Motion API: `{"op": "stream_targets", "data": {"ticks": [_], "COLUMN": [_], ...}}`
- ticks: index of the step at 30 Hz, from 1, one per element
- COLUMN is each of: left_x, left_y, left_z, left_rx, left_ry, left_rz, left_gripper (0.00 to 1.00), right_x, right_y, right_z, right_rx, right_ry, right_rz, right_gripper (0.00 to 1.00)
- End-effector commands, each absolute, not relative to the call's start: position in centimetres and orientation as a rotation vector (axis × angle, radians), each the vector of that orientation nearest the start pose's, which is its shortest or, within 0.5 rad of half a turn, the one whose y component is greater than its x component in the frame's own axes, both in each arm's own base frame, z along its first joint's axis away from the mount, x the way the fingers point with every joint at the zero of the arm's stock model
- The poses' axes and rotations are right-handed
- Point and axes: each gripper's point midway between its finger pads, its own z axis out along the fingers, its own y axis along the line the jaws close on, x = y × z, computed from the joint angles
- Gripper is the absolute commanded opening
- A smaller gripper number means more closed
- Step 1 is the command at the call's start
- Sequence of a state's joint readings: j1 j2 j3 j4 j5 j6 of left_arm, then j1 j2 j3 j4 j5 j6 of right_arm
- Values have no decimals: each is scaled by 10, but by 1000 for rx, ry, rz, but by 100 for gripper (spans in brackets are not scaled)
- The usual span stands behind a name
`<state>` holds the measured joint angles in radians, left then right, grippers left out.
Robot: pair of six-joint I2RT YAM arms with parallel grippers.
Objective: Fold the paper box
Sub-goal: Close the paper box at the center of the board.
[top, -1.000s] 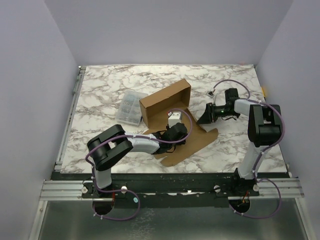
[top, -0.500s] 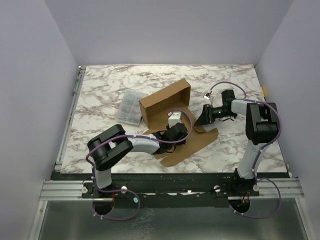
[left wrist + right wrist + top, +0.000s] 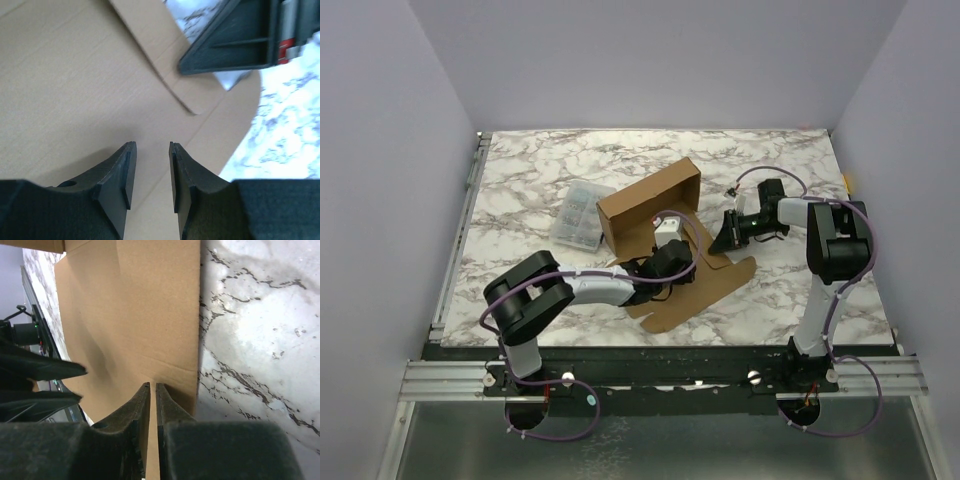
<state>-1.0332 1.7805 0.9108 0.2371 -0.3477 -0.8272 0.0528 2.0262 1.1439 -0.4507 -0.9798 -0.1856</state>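
paper box (image 3: 650,205) mid worktop (image 3: 530,170), half formed: walls up on the far side, flat panel and flaps spread near-right, long axis near-left to far-right. left end effector (image 3: 150,172) low over the flat panel, fingers apart, nothing between, contact unclear. right end effector (image 3: 152,407) at the panel's right flap edge, box to its left, so right arm is nearer that flap. its fingers are almost together with a thin slit; can't tell if cardboard is pinched. clear case (image 3: 582,215) just left of the box.
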Motion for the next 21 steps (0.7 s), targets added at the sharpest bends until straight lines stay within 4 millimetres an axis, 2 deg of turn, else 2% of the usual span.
{"op": "stream_targets", "data": {"ticks": [1,5,8,16,21], "left_x": [280,295,309,341,357], "left_y": [-399,-402,-408,-425,-410], "left_z": [118,129,121,92,59], "left_rx": [-33,-48,-19,60,58], "left_ry": [2099,2028,2002,1986,2016], "left_rz": [-806,-782,-713,-534,-346], "left_gripper": [39,38,32,14,8], "right_x": [314,316,316,316,316], "right_y": [138,139,140,140,140], "right_z": [-47,-46,-46,-46,-45], "right_rx": [-461,-461,-460,-463,-464], "right_ry": [2752,2747,2746,2745,2743], "right_rz": [1071,1083,1089,1095,1094], "right_gripper": [13,11,10,10,10]}}
